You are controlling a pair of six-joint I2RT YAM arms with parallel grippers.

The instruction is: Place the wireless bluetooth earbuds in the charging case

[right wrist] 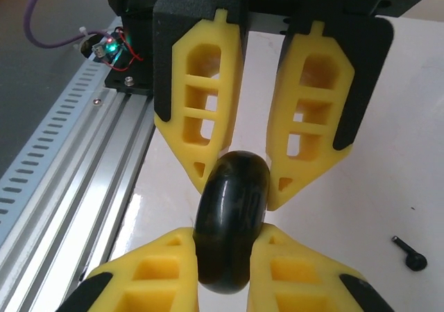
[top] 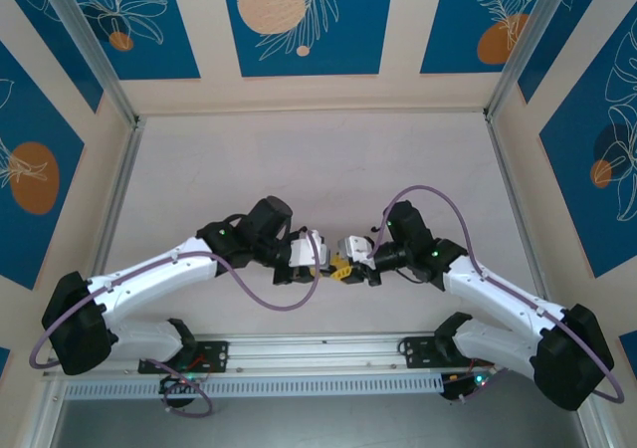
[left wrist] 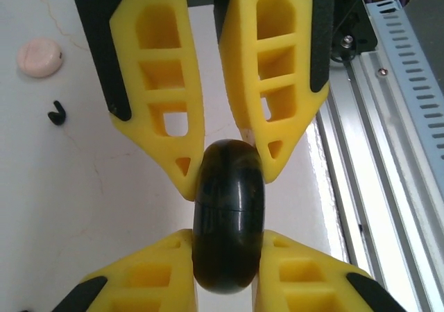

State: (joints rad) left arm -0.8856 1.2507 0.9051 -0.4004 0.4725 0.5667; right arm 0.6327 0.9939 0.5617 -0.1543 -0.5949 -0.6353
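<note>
**Tool state.** The left tool (left wrist: pixel 229 180) is nearly closed. Its two yellow fingers (left wrist: pixel 163 97) press against opposite faces of the charging case (left wrist: pixel 229 222), gripping it at one end. The right tool (right wrist: pixel 239 191) is also nearly closed and grips the other end of the same case in the same way. The fingertips of the two tools face each other, tip to tip, with the case between them.

**Charging case.** The case is a glossy black round disc, held on edge above the tabletop (left wrist: pixel 104 208). A thin seam runs across its rim and the two halves sit together. In the top view the tools meet in front of the arm bases, near the middle of the tabletop's near edge and close to the slotted metal rail (left wrist: pixel 388 152).

**Earbuds.** In the left wrist view, one small black earbud (left wrist: pixel 57 112) lies loose on the tabletop, apart from both tools and on the side away from the rail. A pale pink disc (left wrist: pixel 40 57) lies near it, not touching it. The right wrist view shows a small black stemmed earbud (right wrist: pixel 409 254) lying on the tabletop, also on the side away from the rail. It cannot be determined whether this is the same earbud. Neither tool touches an earbud.
</note>
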